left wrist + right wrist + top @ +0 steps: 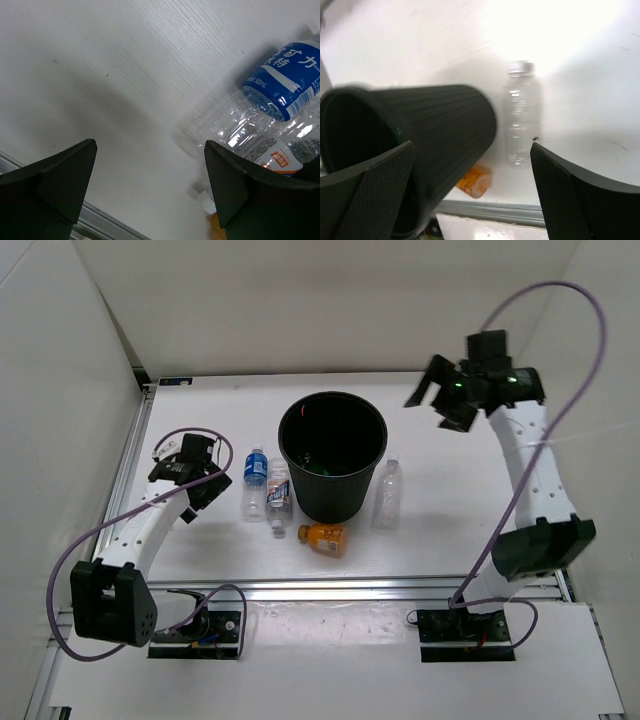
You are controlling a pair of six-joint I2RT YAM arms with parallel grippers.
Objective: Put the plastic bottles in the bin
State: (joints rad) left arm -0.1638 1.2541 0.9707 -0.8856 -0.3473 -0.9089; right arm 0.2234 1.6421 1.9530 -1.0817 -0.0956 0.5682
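Note:
The black bin (345,495) stands at mid-table; a trace of green shows inside it. Left of it lie the blue-label bottle (255,480) and the white-label bottle (278,497). The orange bottle (323,537) lies in front of the bin and the plain clear bottle (387,493) lies to its right. My left gripper (203,478) is open and empty, low over the table just left of the blue-label bottle (287,85). My right gripper (445,400) is open and empty, raised high to the right of the bin (445,120), behind the clear bottle (521,120).
White walls enclose the table on the left, back and right. An aluminium rail (400,587) runs along the near edge, and another runs along the left edge (130,455). Purple cables loop from both arms.

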